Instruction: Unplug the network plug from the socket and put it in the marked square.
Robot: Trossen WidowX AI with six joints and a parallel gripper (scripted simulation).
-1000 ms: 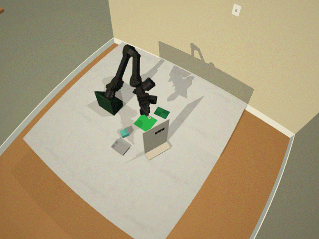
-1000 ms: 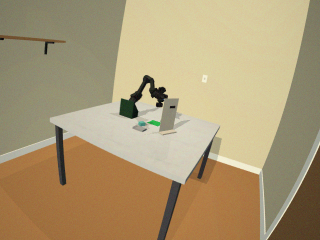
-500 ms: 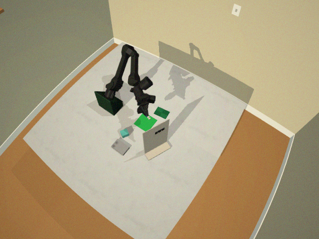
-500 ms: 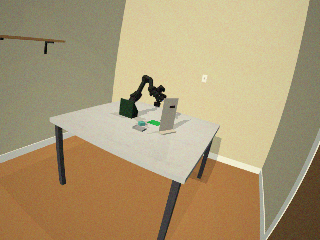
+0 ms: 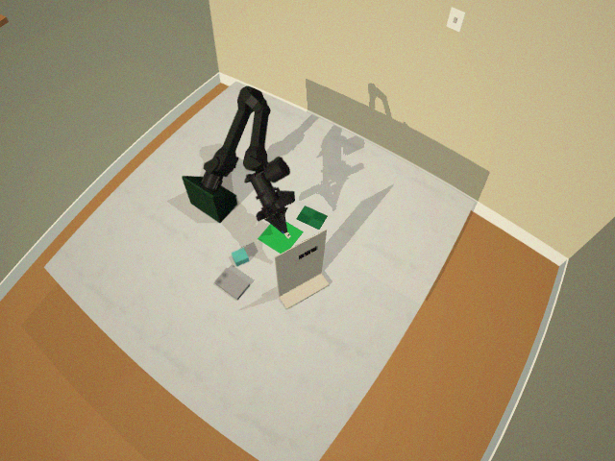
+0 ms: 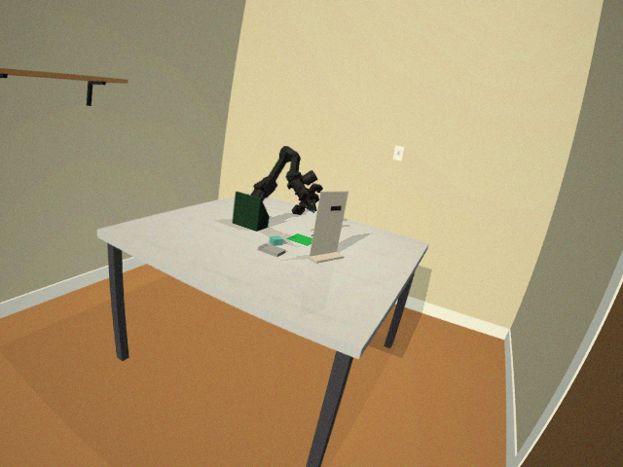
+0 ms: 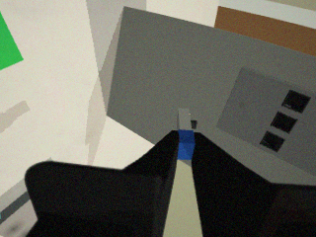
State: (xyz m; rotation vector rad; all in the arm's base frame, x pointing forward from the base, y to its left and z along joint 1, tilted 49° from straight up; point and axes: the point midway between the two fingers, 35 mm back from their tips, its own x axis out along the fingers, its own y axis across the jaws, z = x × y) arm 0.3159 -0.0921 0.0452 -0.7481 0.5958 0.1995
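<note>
My gripper (image 5: 284, 231) (image 6: 313, 209) (image 7: 185, 138) is shut on the plug (image 5: 287, 235) (image 7: 186, 145), a small blue body with a grey front end in the wrist view. The plug is out of the socket and held in the air, in front of the upright grey panel (image 5: 298, 273) (image 6: 328, 229) (image 7: 163, 74). Three black socket openings (image 5: 307, 252) (image 6: 336, 207) (image 7: 283, 122) show on the panel, right of the plug in the wrist view. The bright green marked square (image 5: 275, 241) (image 6: 300, 239) (image 7: 7, 49) lies flat on the table, below the gripper in the top view.
A dark green flat patch (image 5: 311, 217) lies beyond the square. A teal cube (image 5: 240, 256) (image 6: 275, 240) and a flat grey box (image 5: 233, 283) (image 6: 272, 249) lie on its other side. A dark green block (image 5: 204, 201) (image 6: 247, 211) stands by the arm's base. The panel has a cream foot (image 5: 305, 292) (image 6: 327, 258).
</note>
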